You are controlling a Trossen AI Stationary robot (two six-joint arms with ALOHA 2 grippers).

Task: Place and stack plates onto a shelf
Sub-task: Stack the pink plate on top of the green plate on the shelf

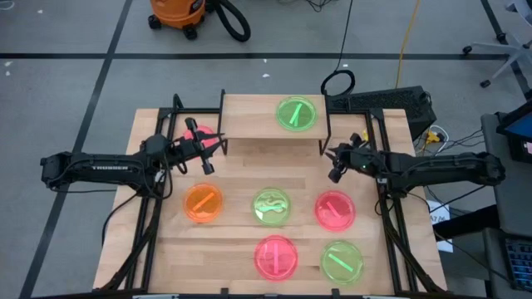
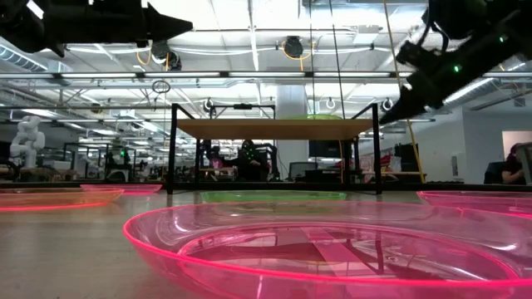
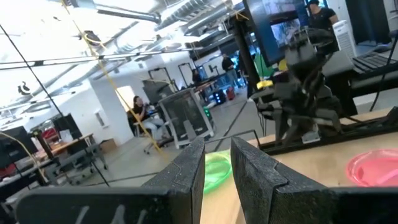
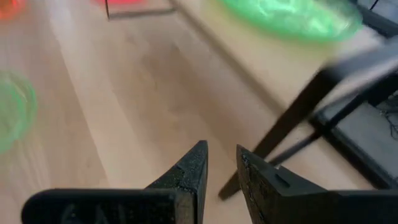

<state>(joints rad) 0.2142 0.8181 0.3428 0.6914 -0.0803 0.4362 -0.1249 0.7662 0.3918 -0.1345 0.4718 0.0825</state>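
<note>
Left claw (image 1: 214, 148), centre-left of the high view: fingers narrowly parted, nothing between them. It hangs above the table at the left end of the shelf, tips pointing right.
- Just beside it, a pink-red translucent round plate (image 1: 197, 132) shows by the shelf's left legs; the low view suggests it lies on the table, though that is not certain.

Right claw (image 1: 334, 158), centre-right: also slightly parted and empty, just off the shelf's right front leg (image 4: 292, 118).

Small light-wood shelf on thin black legs (image 1: 249, 116), upper centre: one neon-green plate (image 1: 296, 114) rests on its right half; the left half is bare.

On the wooden tabletop (image 1: 237, 170), lower half:
- orange plate (image 1: 204, 203), green plate (image 1: 272, 207), pink-red plate (image 1: 335, 209) in a row
- below them, pink-red plate (image 1: 276, 256) and green plate (image 1: 342, 262)

Step, as I judge it: between placements, one plate shelved, next pick pending. The next move calls for pinching a thin rim.

Room: open board between shelf and plate row; the legs crowd both claws; the lowest plates sit near the front edge.
</note>
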